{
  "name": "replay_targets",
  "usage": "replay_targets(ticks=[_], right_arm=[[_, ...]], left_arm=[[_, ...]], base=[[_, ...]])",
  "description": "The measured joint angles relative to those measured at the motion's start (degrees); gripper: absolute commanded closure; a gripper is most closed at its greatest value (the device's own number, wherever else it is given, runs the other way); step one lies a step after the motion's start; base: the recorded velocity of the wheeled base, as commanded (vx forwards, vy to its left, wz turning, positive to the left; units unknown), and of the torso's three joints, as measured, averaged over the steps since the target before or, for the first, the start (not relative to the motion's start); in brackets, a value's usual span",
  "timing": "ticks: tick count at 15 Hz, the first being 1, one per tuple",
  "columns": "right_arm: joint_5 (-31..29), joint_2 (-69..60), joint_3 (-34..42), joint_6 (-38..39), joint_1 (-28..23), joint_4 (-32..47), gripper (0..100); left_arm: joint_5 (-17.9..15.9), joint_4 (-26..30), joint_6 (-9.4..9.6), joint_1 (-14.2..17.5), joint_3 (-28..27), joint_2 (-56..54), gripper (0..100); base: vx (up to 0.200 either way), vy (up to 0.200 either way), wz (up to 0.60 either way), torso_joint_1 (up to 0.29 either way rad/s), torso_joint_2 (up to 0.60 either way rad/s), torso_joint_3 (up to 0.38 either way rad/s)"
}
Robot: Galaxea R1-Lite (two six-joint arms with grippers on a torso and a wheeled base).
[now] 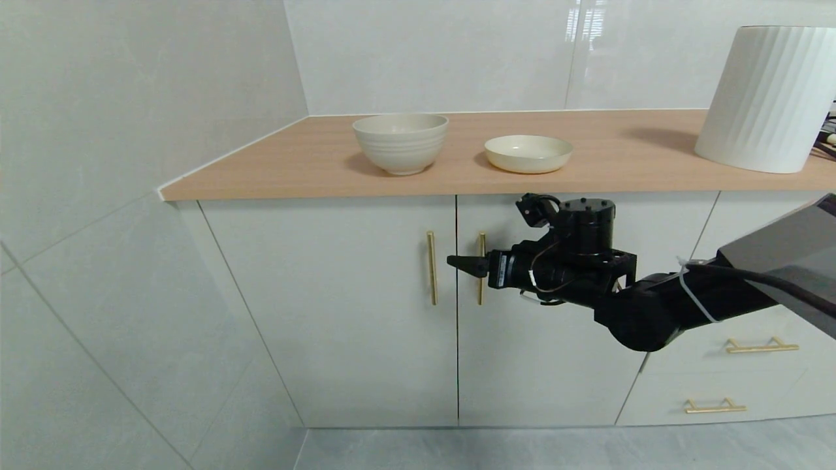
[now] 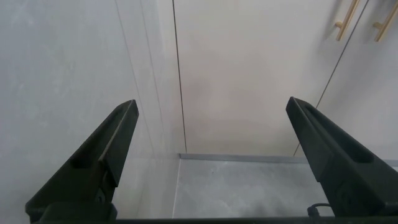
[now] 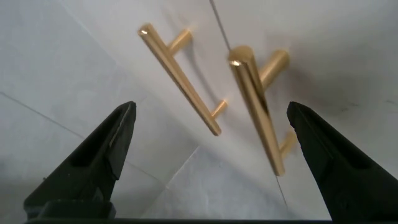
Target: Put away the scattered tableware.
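Observation:
A ribbed cream bowl (image 1: 400, 142) and a shallow cream dish (image 1: 528, 153) stand apart on the wooden countertop (image 1: 294, 170). Below it are two white cabinet doors, shut, with vertical gold handles (image 1: 431, 267) (image 1: 481, 267) at the seam. My right gripper (image 1: 465, 263) is level with these handles, its tip just in front of the right door's handle. In the right wrist view it (image 3: 210, 112) is open, with the near handle (image 3: 258, 112) and the far handle (image 3: 180, 78) framed between its fingers, nothing held. My left gripper (image 2: 211, 106) is open and empty, low before the cabinet front.
A tall white ribbed container (image 1: 767, 98) stands at the counter's right end. Drawers with gold pulls (image 1: 761, 346) (image 1: 715, 407) lie right of the doors. A tiled wall (image 1: 98, 196) closes off the left side. Grey floor (image 1: 522, 450) runs below the cabinet.

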Motion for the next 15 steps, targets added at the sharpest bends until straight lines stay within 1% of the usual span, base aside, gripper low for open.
replay_targets(ticks=[4, 8, 10, 12, 15], right_arm=[[0.0, 0.7, 0.0, 1.7, 0.9, -0.2, 0], [-0.2, 1.4, 0.2, 3.4, 2.0, -3.5, 0], [0.0, 1.2, 0.9, 4.7, 2.2, -3.8, 0], [1.7, 0.4, 2.5, 5.0, 2.3, -3.8, 0], [6.8, -1.4, 5.7, 5.0, 2.3, -3.7, 0]], left_arm=[[0.0, 0.0, 0.0, 0.0, 0.0, 0.0, 0], [0.0, 0.0, 0.0, 0.0, 0.0, 0.0, 0], [0.0, 0.0, 0.0, 0.0, 0.0, 0.0, 0], [0.0, 0.0, 0.01, 0.0, 0.0, 0.0, 0], [0.0, 0.0, 0.01, 0.0, 0.0, 0.0, 0]], base=[[0.0, 0.0, 0.0, 0.0, 0.0, 0.0], [0.0, 0.0, 0.0, 0.0, 0.0, 0.0], [0.0, 0.0, 0.0, 0.0, 0.0, 0.0], [0.0, 0.0, 0.0, 0.0, 0.0, 0.0], [0.0, 0.0, 0.0, 0.0, 0.0, 0.0]])
